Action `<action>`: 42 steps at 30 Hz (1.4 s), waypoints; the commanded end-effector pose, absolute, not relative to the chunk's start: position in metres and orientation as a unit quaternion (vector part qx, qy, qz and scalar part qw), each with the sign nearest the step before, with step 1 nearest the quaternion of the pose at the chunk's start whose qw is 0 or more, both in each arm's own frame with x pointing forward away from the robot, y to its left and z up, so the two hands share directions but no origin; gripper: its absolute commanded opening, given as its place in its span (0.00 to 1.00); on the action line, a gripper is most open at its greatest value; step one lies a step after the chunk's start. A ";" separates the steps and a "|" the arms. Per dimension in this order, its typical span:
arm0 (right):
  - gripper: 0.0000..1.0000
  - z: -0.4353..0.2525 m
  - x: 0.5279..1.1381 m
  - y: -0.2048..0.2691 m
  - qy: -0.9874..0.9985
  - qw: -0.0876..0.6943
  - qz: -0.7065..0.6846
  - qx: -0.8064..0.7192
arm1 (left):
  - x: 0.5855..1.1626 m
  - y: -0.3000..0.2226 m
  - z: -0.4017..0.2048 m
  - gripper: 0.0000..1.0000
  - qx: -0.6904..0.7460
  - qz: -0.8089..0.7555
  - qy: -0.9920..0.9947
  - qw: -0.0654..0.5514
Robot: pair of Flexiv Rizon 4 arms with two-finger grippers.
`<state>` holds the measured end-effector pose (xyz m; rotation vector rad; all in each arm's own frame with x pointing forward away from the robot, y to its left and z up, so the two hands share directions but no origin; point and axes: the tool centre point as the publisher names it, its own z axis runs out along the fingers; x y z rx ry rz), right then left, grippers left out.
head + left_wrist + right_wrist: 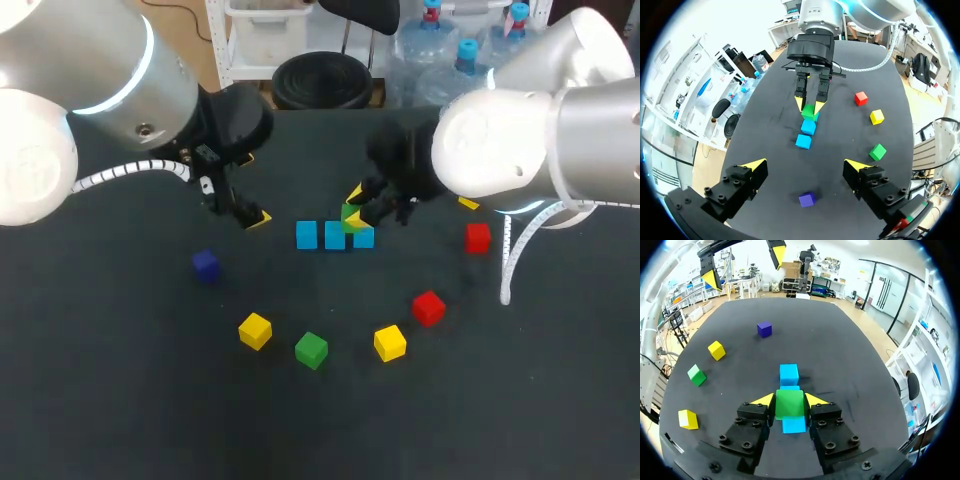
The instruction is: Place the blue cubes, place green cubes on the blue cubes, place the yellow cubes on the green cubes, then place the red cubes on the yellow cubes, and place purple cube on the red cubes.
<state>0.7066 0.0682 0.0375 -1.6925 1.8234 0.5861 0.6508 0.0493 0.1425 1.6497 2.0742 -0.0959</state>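
**One green cube held over the blue row**

Nearest the robot, a second green cube is seen lying between two yellow cubes on the black table. A red cube and a dark purple cube lie a little farther out. All are loose and well apart, so most of the stacking is judged to be left.

Farther back, three light-blue cubes are laid in a line, with another red cube off to their right. The blue step is judged done and the green step in hand.

A small green cube is gripped from two sides by the yellow-tipped fingers of the right gripper. It is held directly over the gap between the middle blue cube and the one at the row's right end. Whether it is already seated there cannot be told.

The next move is judged to call for a square set-down, a release, and a straight lift, so that the row is not nudged.

Beyond the row's other end, the left gripper is held above the table, spread wide and empty.
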 end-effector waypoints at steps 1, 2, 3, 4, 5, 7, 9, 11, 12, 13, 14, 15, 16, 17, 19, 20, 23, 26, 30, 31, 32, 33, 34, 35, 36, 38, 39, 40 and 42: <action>0.00 0.037 0.709 0.069 0.681 0.287 0.223 -0.636 | 0.652 0.050 0.142 1.00 0.604 -0.036 0.758 0.242; 0.00 0.037 0.709 0.070 0.680 0.287 0.224 -0.636 | 0.652 0.050 0.142 1.00 0.604 -0.036 0.758 0.242; 0.00 0.037 0.709 0.070 0.680 0.287 0.224 -0.636 | 0.652 0.050 0.142 1.00 0.604 -0.036 0.758 0.242; 0.00 0.037 0.709 0.070 0.680 0.287 0.224 -0.637 | 0.652 0.050 0.142 1.00 0.604 -0.036 0.758 0.242; 0.00 0.037 0.709 0.070 0.680 0.287 0.225 -0.637 | 0.652 0.050 0.142 1.00 0.604 -0.036 0.758 0.242; 0.00 0.037 0.709 0.070 0.679 0.286 0.225 -0.637 | 0.652 0.050 0.142 1.00 0.604 -0.036 0.758 0.242; 0.00 0.036 0.709 0.070 0.679 0.286 0.226 -0.638 | 0.652 0.050 0.142 1.00 0.604 -0.036 0.758 0.242; 0.00 0.035 0.709 0.070 0.678 0.285 0.227 -0.638 | 0.652 0.050 0.142 1.00 0.604 -0.036 0.758 0.242; 0.00 0.035 0.710 0.070 0.678 0.284 0.228 -0.638 | 0.652 0.050 0.142 1.00 0.604 -0.036 0.758 0.242; 0.00 0.034 0.710 0.070 0.678 0.284 0.228 -0.638 | 0.652 0.050 0.142 1.00 0.604 -0.036 0.758 0.242; 0.00 0.034 0.710 0.070 0.678 0.283 0.228 -0.639 | 0.652 0.050 0.142 1.00 0.604 -0.036 0.758 0.242; 0.00 0.034 0.710 0.070 0.678 0.283 0.228 -0.639 | 0.652 0.050 0.142 1.00 0.604 -0.036 0.758 0.242; 0.00 0.034 0.710 0.069 0.678 0.283 0.229 -0.639 | 0.652 0.050 0.142 1.00 0.604 -0.036 0.758 0.242; 0.00 0.034 0.710 0.069 0.678 0.283 0.229 -0.639 | 0.652 0.050 0.142 1.00 0.604 -0.036 0.758 0.242; 0.00 0.033 0.711 0.069 0.678 0.283 0.230 -0.639 | 0.652 0.050 0.142 1.00 0.604 -0.036 0.758 0.242; 0.00 0.033 0.711 0.069 0.678 0.283 0.230 -0.639 | 0.652 0.050 0.142 1.00 0.604 -0.036 0.758 0.242; 0.00 0.033 0.711 0.069 0.678 0.282 0.231 -0.638 | 0.652 0.050 0.142 1.00 0.604 -0.036 0.758 0.242; 0.00 0.033 0.711 0.070 0.677 0.283 0.232 -0.638 | 0.652 0.050 0.142 1.00 0.604 -0.036 0.758 0.242; 0.00 0.033 0.712 0.070 0.677 0.283 0.233 -0.639 | 0.652 0.050 0.142 1.00 0.604 -0.036 0.758 0.242; 0.00 0.033 0.712 0.071 0.677 0.283 0.233 -0.639 | 0.652 0.050 0.142 1.00 0.604 -0.036 0.758 0.242; 0.00 0.033 0.713 0.071 0.676 0.282 0.233 -0.639 | 0.652 0.050 0.142 1.00 0.604 -0.036 0.758 0.242; 0.00 0.033 0.713 0.071 0.676 0.282 0.233 -0.639 | 0.652 0.050 0.142 1.00 0.604 -0.036 0.758 0.242; 0.00 0.032 0.713 0.071 0.676 0.282 0.233 -0.639 | 0.652 0.050 0.142 1.00 0.604 -0.036 0.758 0.242; 0.00 0.032 0.713 0.071 0.676 0.282 0.234 -0.639 | 0.652 0.050 0.142 1.00 0.604 -0.036 0.758 0.242; 0.00 0.032 0.713 0.071 0.676 0.281 0.234 -0.640 | 0.652 0.050 0.142 1.00 0.604 -0.036 0.758 0.242; 0.00 0.031 0.714 0.071 0.676 0.281 0.234 -0.640 | 0.652 0.050 0.142 1.00 0.604 -0.036 0.758 0.242; 0.00 0.031 0.714 0.071 0.676 0.280 0.235 -0.640 | 0.652 0.050 0.142 1.00 0.604 -0.036 0.758 0.242; 0.00 0.031 0.714 0.071 0.676 0.280 0.235 -0.640 | 0.652 0.050 0.142 1.00 0.604 -0.036 0.758 0.242; 0.00 0.030 0.715 0.072 0.676 0.279 0.235 -0.640 | 0.652 0.050 0.142 1.00 0.604 -0.036 0.758 0.242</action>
